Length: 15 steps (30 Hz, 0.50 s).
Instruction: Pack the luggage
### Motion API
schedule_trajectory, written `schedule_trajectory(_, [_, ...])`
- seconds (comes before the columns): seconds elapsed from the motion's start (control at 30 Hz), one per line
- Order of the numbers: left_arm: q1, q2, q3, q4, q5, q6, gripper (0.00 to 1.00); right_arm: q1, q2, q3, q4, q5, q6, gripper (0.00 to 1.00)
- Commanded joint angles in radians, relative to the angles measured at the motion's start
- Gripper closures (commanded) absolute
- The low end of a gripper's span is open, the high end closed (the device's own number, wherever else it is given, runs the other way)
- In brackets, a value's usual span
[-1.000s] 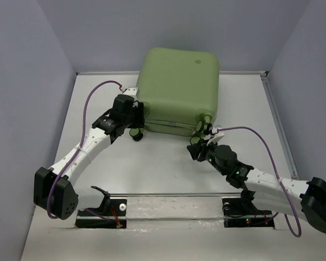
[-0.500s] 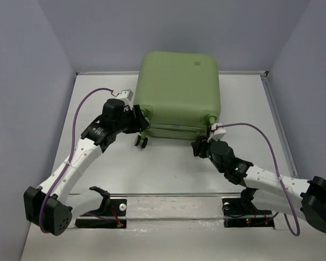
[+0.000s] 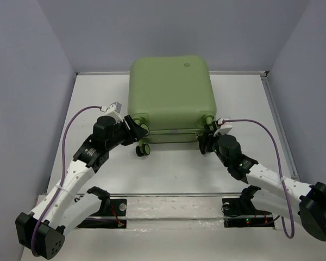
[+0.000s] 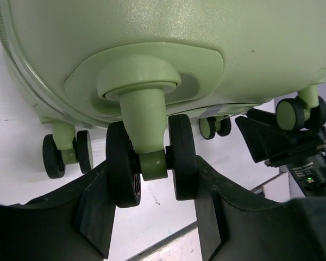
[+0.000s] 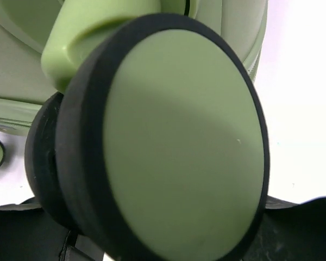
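The luggage (image 3: 168, 92) is a closed light-green hard-shell suitcase lying flat at the back of the table, its round emblem (image 3: 186, 65) on top and its casters facing me. My left gripper (image 3: 136, 130) is at its near-left corner, its fingers closed on either side of a green-and-black twin caster (image 4: 182, 157); in the left wrist view the gripper (image 4: 152, 179) sits under the shell (image 4: 168, 32). My right gripper (image 3: 207, 137) is at the near-right corner. A caster (image 5: 179, 147) fills the right wrist view, seated between the dark fingers (image 5: 299, 228).
A second left caster (image 3: 143, 148) stands on the table below the held one. Grey walls enclose the table on three sides. A raised edge (image 3: 276, 125) runs along the right. The arm-base rail (image 3: 174, 204) lies across the near edge.
The luggage has slid left and turned square to the table, its casters lower. Both grippers moved with its near corners; the left arm drew back and left.
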Motion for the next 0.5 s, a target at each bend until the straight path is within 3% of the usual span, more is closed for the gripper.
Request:
schedule_trajectory(0.0, [-0.016,-0.057,-0.019,0.311,0.194,-0.016,0.94,-0.026,0.069,0.032,0.117,-0.116,-0.053,0.38])
schedule_trajectory(0.27, [-0.016,-0.046,-0.045,0.348,0.215,-0.01,0.94,-0.026,0.074,-0.043,0.274,-0.269,0.008,0.38])
schedule_trajectory(0.47, [-0.016,-0.069,-0.038,0.331,0.217,-0.006,0.94,-0.026,0.123,-0.005,0.28,-0.129,-0.015,0.36])
